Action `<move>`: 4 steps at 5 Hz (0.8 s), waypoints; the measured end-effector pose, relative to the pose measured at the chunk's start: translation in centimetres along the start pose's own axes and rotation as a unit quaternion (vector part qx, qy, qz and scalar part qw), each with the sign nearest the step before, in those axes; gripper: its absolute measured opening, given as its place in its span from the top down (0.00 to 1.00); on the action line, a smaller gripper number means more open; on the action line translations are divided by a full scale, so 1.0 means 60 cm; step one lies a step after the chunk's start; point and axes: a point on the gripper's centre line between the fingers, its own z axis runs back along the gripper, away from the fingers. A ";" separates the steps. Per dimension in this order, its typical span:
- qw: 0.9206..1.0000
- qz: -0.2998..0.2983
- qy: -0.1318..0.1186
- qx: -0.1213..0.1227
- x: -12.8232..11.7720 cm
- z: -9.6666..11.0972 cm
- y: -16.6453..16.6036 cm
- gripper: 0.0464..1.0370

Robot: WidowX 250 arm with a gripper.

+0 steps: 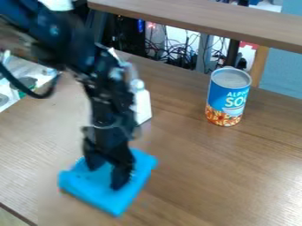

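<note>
The black gripper (107, 174) is placed directly over the blue square object (113, 199), which lies flat at the lower left of the table (212, 172). Its two fingers are spread, and blue surface is seen between them; whether the tips touch it, one cannot tell. The step in hand may be the approach to this object, the leaving of it, or some work upon it; which of these is not certain. If a grasp is wanted, the next move calls for a shift to an edge, then a closing of the fingers.

The wooden surface has a light grain with some shine. The soup can (228, 96) stands upright at the right, well apart from the gripper. Behind the arm is a white bottle (142, 103), partly hidden. In the room beyond, tangled cables (172, 54) hang below a wooden shelf (206, 16).
</note>
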 end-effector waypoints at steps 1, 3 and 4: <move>0.999 -0.050 0.003 -0.004 0.012 0.008 -0.075 0.04; 0.994 -0.106 -0.010 -0.017 0.016 0.035 -0.181 0.04; 0.991 -0.133 -0.029 -0.016 0.020 0.047 -0.230 0.04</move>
